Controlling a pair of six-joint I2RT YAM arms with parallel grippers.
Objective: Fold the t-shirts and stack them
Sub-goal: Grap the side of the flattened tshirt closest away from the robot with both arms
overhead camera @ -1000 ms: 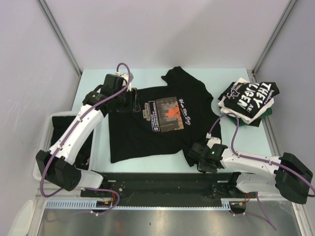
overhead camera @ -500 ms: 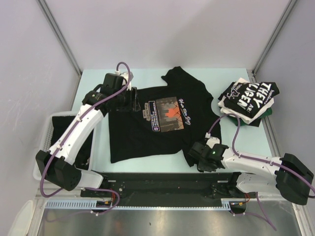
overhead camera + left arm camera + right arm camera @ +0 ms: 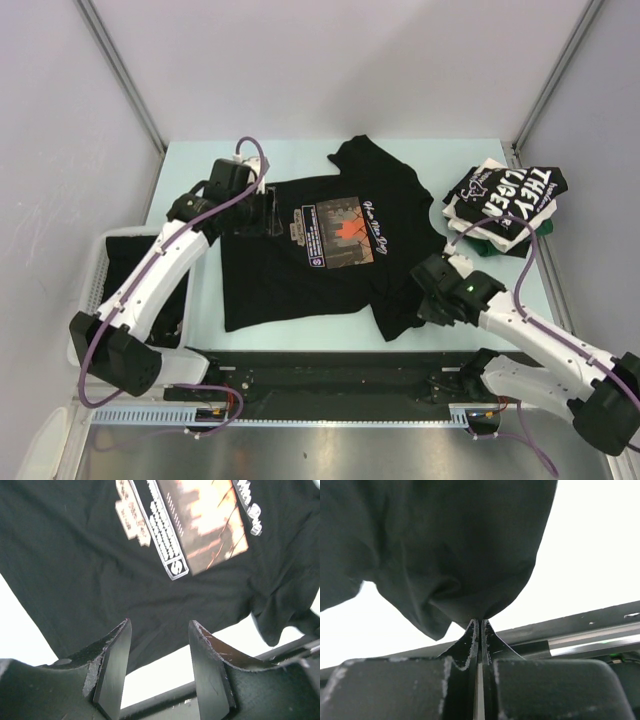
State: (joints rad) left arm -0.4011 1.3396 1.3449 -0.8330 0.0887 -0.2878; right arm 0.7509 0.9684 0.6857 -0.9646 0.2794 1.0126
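A black t-shirt (image 3: pixel 300 275) with an orange-white chest print (image 3: pixel 345 232) lies spread flat mid-table. My right gripper (image 3: pixel 427 297) is shut on a fold of its near right corner; in the right wrist view the black cloth (image 3: pixel 455 545) bunches straight out of the closed gripper (image 3: pixel 481 622). My left gripper (image 3: pixel 262 214) hovers open over the shirt's far left corner. The left wrist view shows its fingers (image 3: pixel 116 655) apart, nothing between them, above the shirt (image 3: pixel 75 555) and print (image 3: pixel 200 530). Folded t-shirts (image 3: pixel 505 198), the top one with white lettering, are stacked at the back right.
A white mesh basket (image 3: pixel 88 300) at the left edge holds dark cloth. A black rail (image 3: pixel 330 365) runs along the table's near edge by the arm bases. Grey walls with metal posts close in the back and sides.
The right gripper has closed on the shirt's near right corner and moved up and toward the back with it. The left gripper has hardly moved.
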